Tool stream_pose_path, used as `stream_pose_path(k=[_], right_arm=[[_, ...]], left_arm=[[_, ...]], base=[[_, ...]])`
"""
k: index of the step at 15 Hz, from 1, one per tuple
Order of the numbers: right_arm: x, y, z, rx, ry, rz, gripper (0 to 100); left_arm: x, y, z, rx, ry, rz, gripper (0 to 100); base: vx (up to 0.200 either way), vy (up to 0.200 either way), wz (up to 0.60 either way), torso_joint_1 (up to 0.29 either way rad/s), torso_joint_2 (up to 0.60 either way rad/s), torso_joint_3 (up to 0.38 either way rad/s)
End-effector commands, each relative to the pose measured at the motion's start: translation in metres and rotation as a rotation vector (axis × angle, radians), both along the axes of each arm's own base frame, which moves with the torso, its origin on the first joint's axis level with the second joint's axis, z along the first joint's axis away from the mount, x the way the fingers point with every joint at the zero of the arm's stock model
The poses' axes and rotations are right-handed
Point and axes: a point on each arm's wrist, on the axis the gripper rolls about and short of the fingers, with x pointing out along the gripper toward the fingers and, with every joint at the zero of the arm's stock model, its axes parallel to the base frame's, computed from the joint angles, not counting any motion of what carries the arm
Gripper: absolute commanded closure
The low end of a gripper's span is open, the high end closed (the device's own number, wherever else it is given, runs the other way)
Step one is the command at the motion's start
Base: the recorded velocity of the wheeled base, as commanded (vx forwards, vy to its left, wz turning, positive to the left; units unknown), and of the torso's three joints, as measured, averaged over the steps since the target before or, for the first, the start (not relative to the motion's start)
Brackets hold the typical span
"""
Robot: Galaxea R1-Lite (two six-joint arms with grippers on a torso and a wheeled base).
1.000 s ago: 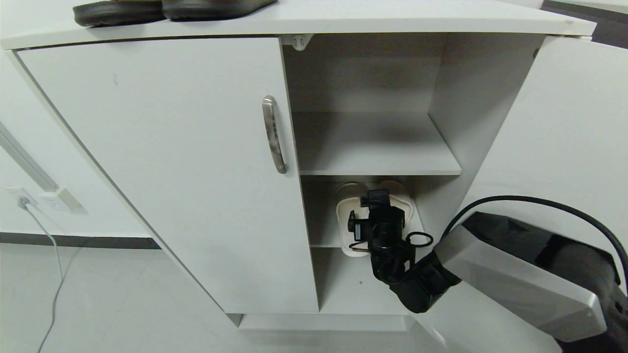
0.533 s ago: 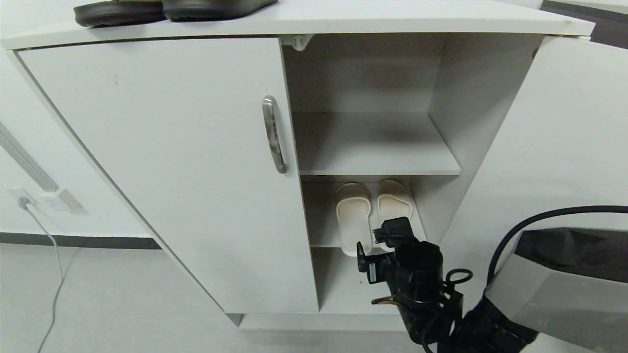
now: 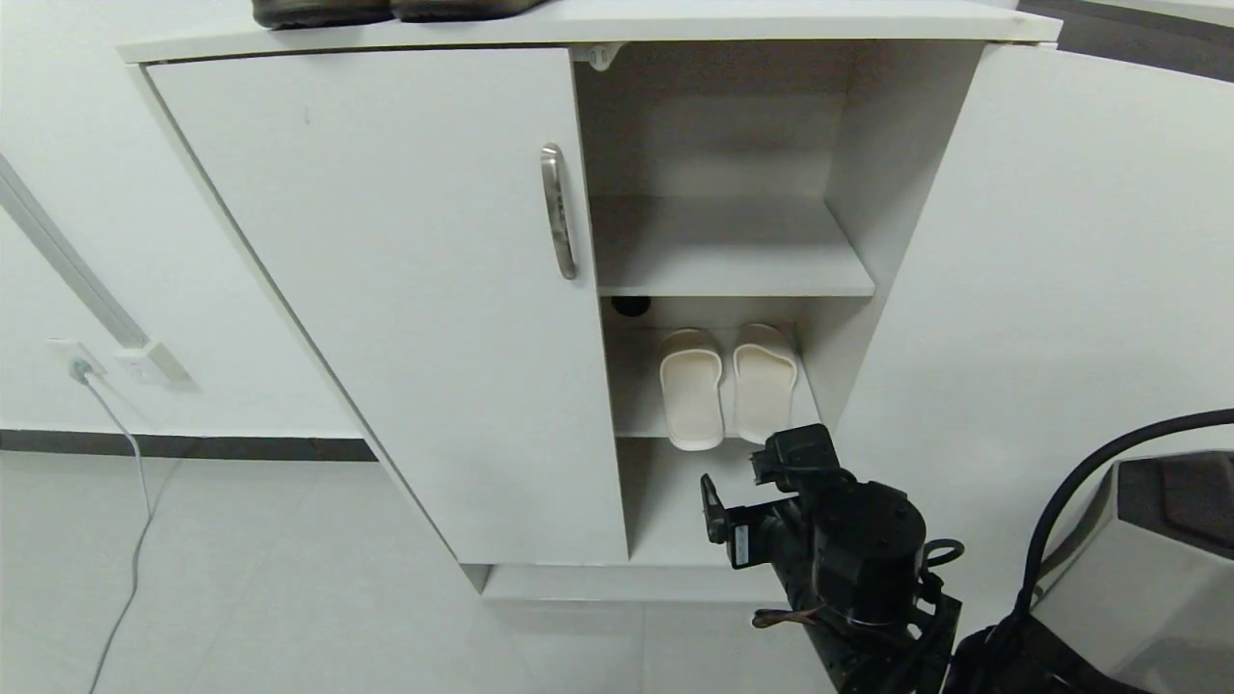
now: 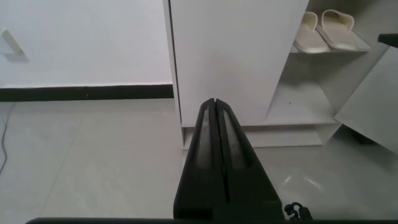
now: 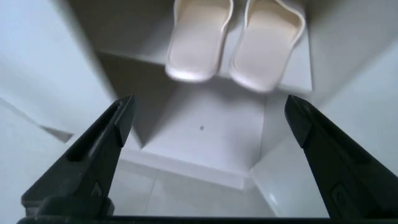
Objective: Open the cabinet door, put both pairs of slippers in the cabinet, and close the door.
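Note:
A pair of white slippers (image 3: 728, 384) (image 5: 233, 37) (image 4: 326, 31) lies side by side on the middle shelf of the white cabinet (image 3: 578, 24). A pair of dark slippers (image 3: 386, 10) rests on the cabinet's top. The right door (image 3: 1060, 289) stands swung open. The left door (image 3: 386, 289), with a metal handle (image 3: 557, 212), is closed. My right gripper (image 3: 762, 501) (image 5: 209, 106) hangs open in front of the lowest compartment, below the white slippers, with nothing between its fingers. My left gripper (image 4: 215, 109) is shut and empty above the floor, before the closed left door.
The upper shelf (image 3: 723, 251) and the bottom compartment (image 3: 675, 511) hold nothing that I can see. A wall socket (image 3: 77, 366) with a cable (image 3: 125, 482) trailing to the floor sits to the left. Open tiled floor (image 3: 289, 598) lies before the cabinet.
My right gripper has drawn back out of the cabinet, away from the white slippers, which stay on the shelf. The head camera has also shifted, so the cabinet looks farther off.

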Motion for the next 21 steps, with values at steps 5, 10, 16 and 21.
stream_pose_path(k=[5,10,16,21], right_arm=[[-0.0033,-0.0039,0.0102,0.016,-0.017,0.001,0],[-0.0033,-0.0039,0.0102,0.016,-0.017,0.001,0],[-0.0037,-0.0051,0.0083,0.010,-0.012,-0.001,0],[-0.0030,-0.0059,0.0075,0.008,-0.010,-0.004,0]], left_arm=[[0.0001,0.0000,0.0000,0.000,0.002,0.000,100],[0.0001,0.0000,0.0000,0.000,0.002,-0.002,100],[0.0001,0.0000,0.0000,0.000,0.002,-0.002,100],[0.0001,0.0000,0.0000,0.000,0.002,-0.002,100]], base=[[0.000,0.000,0.00,0.000,0.00,0.000],[0.000,0.000,0.00,0.000,0.00,0.024],[0.000,0.000,0.00,0.002,0.00,0.183],[0.000,0.000,0.00,-0.001,0.00,0.098]])
